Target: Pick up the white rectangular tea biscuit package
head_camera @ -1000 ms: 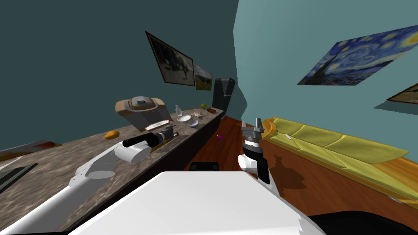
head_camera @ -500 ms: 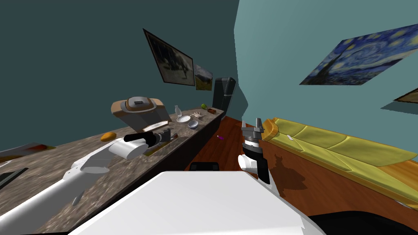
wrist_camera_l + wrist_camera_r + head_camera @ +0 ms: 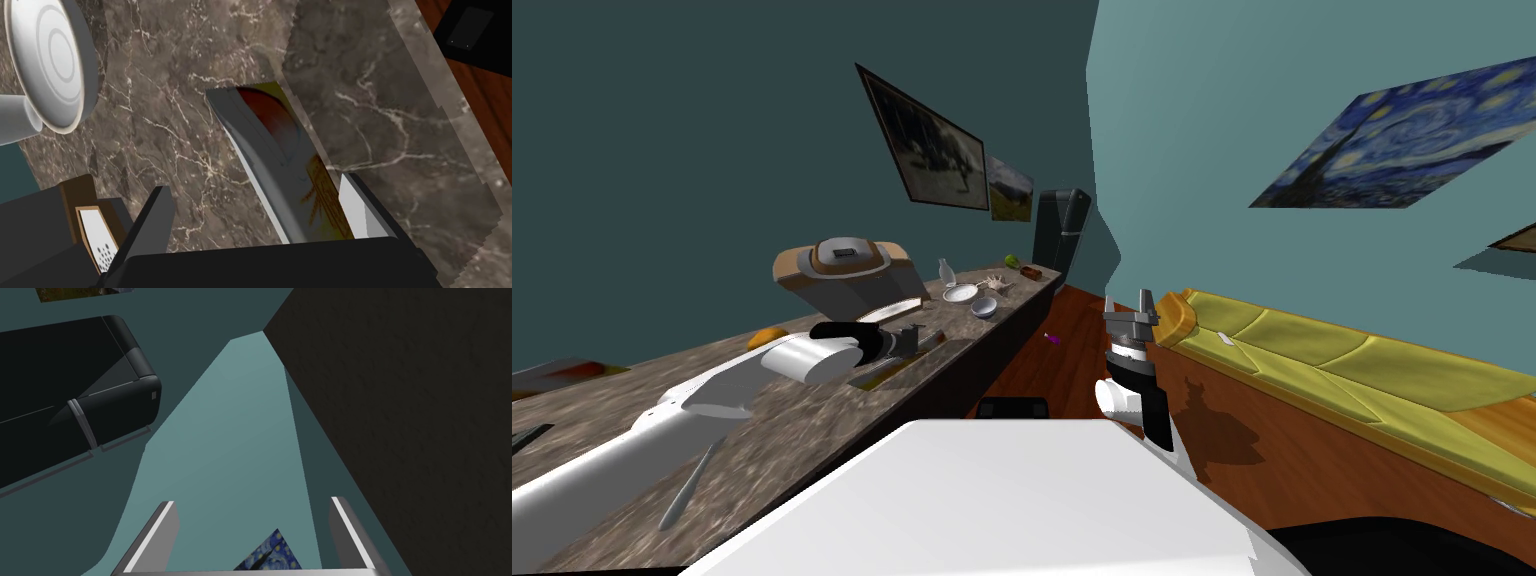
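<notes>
The tea biscuit package (image 3: 280, 165) lies flat on the dark marble counter (image 3: 165, 125). It is long and thin, with a pale grey side and a yellow and red printed face. My left gripper (image 3: 257, 215) is open just over its near end. The package runs between the two fingers, close to one finger (image 3: 357, 207) and well apart from the other. In the head view the left gripper (image 3: 917, 338) hovers low over the counter, with the package (image 3: 880, 374) partly hidden under the forearm. My right gripper (image 3: 1134, 305) points upward beside the sofa, open and holding nothing.
A white plate (image 3: 47, 65) sits on the counter beyond the package. A brown appliance (image 3: 842, 270) stands against the wall by my left hand. Bowls (image 3: 984, 306) lie farther along, an orange item (image 3: 770, 337) and a utensil (image 3: 692, 480) nearer. A yellow sofa (image 3: 1332, 350) is at the right.
My left arm has drawn back along the counter and the gripper has sunk a little toward the package. The right arm has not moved.
</notes>
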